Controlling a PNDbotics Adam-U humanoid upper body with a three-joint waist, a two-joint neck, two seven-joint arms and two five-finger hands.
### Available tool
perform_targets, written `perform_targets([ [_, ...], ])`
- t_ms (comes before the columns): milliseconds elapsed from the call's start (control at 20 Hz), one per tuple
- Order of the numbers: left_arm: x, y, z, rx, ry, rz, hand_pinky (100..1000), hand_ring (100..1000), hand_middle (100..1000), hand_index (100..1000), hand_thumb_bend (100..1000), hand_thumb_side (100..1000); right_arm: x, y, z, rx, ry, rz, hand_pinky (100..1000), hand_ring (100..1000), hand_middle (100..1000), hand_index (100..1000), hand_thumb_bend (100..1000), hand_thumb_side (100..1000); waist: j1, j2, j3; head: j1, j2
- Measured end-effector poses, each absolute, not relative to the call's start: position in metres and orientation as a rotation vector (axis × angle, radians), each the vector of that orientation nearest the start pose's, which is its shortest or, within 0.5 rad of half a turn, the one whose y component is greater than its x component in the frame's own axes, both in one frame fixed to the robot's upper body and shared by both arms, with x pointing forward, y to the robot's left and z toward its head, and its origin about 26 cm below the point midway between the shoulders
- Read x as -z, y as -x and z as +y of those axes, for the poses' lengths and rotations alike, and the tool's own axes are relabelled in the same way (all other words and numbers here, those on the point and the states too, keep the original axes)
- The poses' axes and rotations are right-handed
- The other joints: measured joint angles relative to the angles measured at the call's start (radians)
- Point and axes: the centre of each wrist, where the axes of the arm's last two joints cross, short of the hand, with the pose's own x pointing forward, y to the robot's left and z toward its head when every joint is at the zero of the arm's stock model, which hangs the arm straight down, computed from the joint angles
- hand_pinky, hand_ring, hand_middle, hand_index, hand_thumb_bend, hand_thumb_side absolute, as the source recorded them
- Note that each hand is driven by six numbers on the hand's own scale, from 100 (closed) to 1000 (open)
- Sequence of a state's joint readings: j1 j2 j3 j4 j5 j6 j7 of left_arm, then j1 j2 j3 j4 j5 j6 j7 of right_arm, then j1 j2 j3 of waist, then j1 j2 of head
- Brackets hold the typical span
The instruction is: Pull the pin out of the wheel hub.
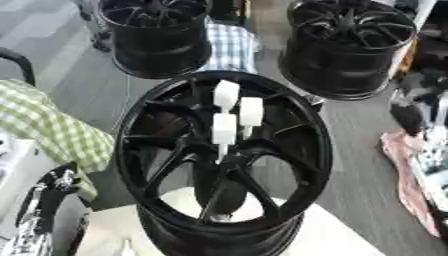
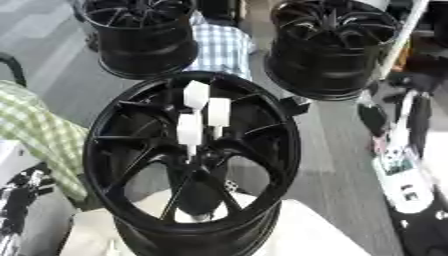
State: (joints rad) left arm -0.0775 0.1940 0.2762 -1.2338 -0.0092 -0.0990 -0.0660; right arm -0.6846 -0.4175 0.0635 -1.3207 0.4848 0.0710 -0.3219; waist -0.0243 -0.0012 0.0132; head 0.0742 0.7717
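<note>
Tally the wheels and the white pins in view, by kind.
Black wheels: 3, near one, far left, far right
White pins on the near wheel's hub: 3, at
Total: 6

- left hand (image 1: 51,192) shows black and silver low at the left edge, with the arm running down to the bottom corner; pose unclear

This looks like a workshop or test area for car wheels. Three black wheel rims (image 1: 223,160) (image 1: 157,35) (image 1: 350,45) stand around, the near one on a pale tabletop above a grey floor (image 1: 79,70), with tools and clutter (image 2: 402,170) along the sides.
</note>
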Motion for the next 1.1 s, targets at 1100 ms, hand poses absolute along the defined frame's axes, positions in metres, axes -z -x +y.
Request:
perform_targets([
  [1100,0.06,-0.268,0.37,-0.022,-0.275,-1.411,752,729,722,803,278,614,-0.286,-0.432,-0.171,-1.629,0.235,-1.752,821,841,869,962,285,546,-0.015,-0.013,0.005,-0.002,0.0],
])
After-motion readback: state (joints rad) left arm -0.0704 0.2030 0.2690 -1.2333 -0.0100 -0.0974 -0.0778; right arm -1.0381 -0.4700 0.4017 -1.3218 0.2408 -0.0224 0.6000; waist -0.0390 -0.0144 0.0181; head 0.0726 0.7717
